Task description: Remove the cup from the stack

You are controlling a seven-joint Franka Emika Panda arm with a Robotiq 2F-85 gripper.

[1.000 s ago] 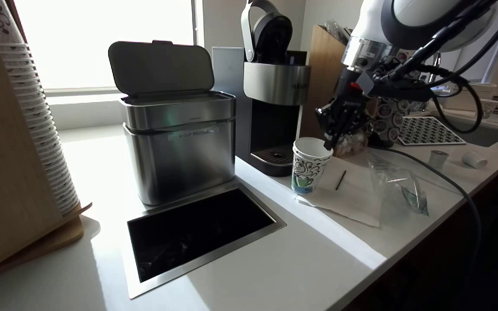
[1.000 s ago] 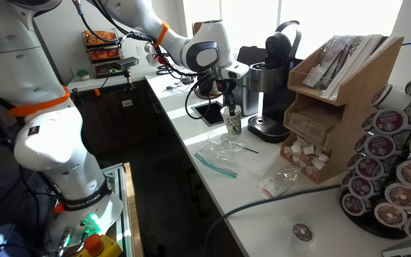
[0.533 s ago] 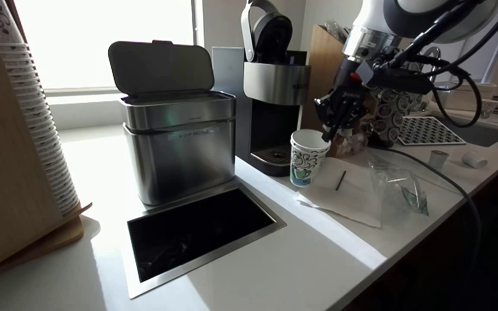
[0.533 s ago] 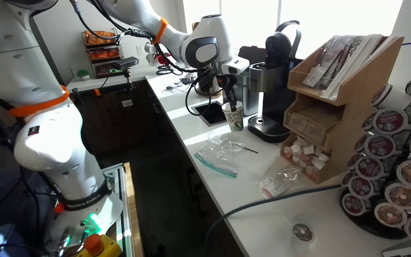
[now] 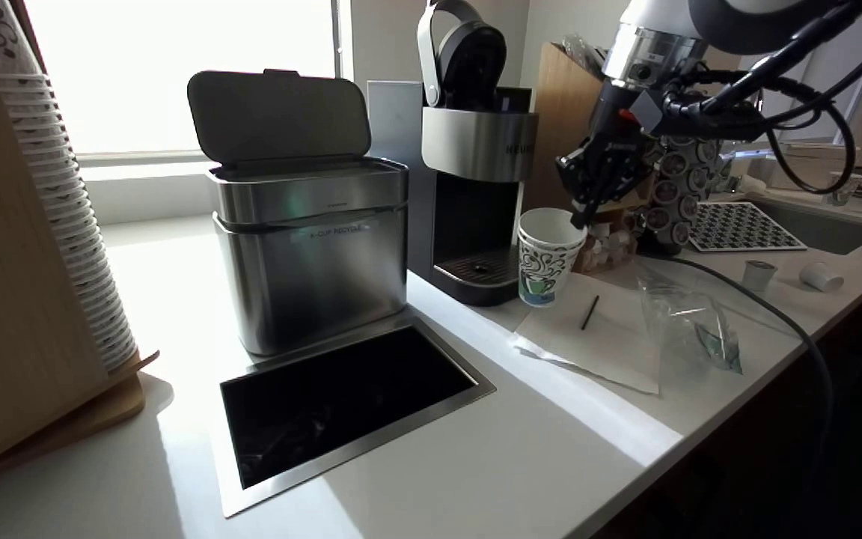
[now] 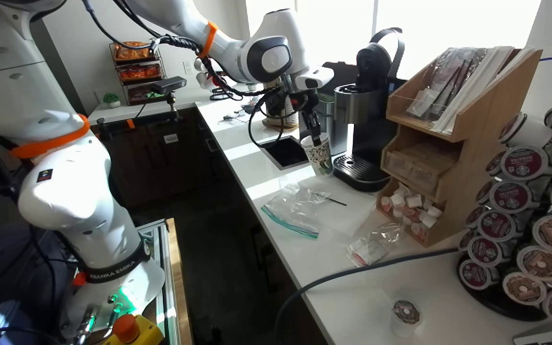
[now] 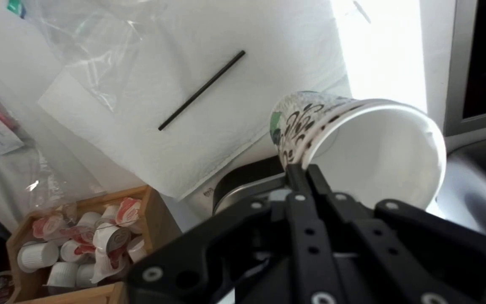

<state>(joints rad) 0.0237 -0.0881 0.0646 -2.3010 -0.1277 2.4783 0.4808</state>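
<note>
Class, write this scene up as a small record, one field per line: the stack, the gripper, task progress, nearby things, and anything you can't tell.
Stack: white, printed, doubled rim; tilted, apparently off the counter
Gripper: shut on the stack's rim
Inner cup: nested in the stack, not yet removed
Stick: black, lying on paper
Bin: steel, lid raised
Coffee maker: top raised
Can't tell: whether the grip takes one rim or both
</note>
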